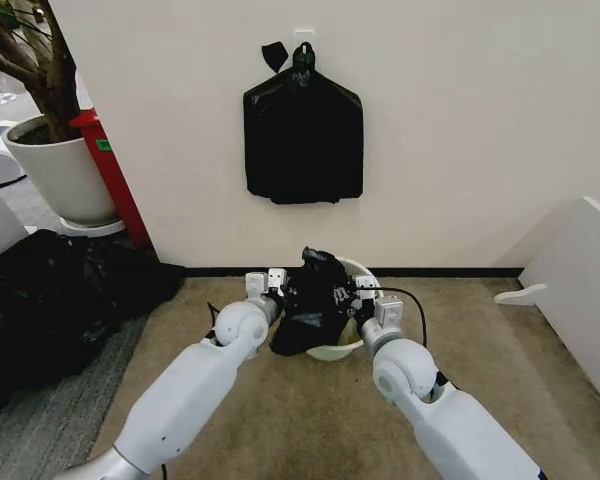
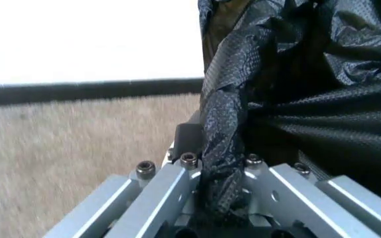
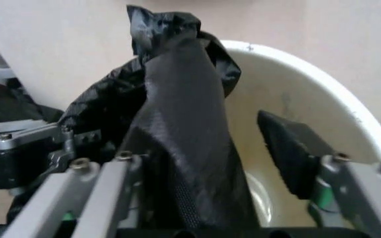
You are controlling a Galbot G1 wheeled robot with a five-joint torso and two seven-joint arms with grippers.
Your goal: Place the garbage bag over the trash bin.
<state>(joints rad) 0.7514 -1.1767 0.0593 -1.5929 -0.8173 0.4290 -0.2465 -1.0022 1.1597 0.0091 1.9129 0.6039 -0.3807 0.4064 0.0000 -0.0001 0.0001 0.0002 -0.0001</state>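
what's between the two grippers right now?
The garbage bag, bunched over the trash bin, fills the span between the left gripper and right gripper in the head view.

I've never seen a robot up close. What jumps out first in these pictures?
Two white arms reach down to a small white bin on the carpet by the wall, holding a crumpled black bag over its mouth. The left pincer grips one side of the bag; the right pincer is at the other side, plastic running between its fingers. Above, a flat bundle of black bags hangs on the wall.
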